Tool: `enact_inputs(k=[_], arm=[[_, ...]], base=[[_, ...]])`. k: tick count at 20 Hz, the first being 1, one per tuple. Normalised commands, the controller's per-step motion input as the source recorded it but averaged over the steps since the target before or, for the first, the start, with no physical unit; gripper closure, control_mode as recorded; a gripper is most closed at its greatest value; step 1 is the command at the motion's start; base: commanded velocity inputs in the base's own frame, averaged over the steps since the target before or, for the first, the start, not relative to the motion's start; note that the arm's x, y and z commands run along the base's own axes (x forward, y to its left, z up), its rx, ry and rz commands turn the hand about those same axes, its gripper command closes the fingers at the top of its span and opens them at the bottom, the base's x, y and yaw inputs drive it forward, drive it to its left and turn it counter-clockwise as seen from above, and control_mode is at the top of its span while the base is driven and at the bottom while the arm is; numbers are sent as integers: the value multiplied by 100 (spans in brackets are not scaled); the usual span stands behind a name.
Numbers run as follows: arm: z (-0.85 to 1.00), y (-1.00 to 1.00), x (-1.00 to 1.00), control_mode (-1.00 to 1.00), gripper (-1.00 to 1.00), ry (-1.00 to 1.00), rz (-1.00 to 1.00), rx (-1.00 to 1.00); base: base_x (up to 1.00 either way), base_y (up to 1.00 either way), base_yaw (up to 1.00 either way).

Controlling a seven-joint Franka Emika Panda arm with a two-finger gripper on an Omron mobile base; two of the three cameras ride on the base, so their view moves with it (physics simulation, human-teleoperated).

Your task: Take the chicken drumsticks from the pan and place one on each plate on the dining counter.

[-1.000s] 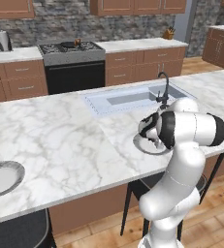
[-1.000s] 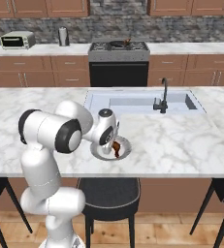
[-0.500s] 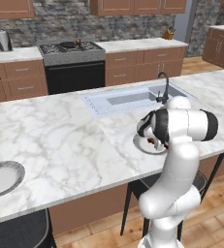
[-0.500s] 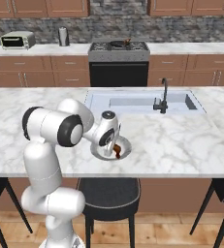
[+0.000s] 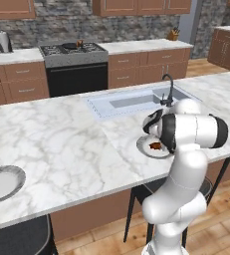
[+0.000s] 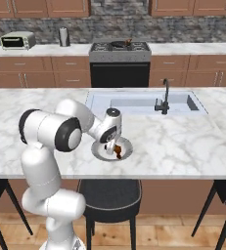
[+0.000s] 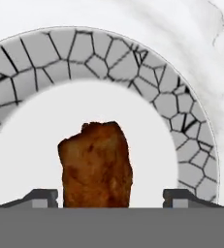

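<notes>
two plates (image 5: 151, 148) (image 5: 3, 182), two drumsticks (image 7: 97, 164) (image 5: 79, 43), one pan (image 5: 69, 46), one sink (image 5: 136, 99)

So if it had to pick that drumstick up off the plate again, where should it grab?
Probably across the drumstick's narrow middle, coming straight down from above. It lies flat on the plate, longer than wide, and the open pincer already straddles it, one tip on either side.

Drumstick (image 7: 97, 164) rough, crusty — plate (image 7: 191, 145) rim crackle-glazed.
</notes>
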Motion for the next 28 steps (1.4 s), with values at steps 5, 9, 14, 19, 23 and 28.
enact_inputs(k=[5,9,14,19,23,28], arm=[[50,0,-4,-100,-100,14,20,-2],[96,0,-79,-100,-100,-5,18,0],[100,13,-100,-100,-100,-13,22,-2],[86,33,-100,-100,-100,-18,22,-13],[46,34,-100,-100,-100,-27,9,-19],[4,14,-94,-100,-100,-15,5,-7]], base=[[0,0,0],[0,0,0],[0,0,0],[0,0,0],[0,0,0],[0,0,0]])
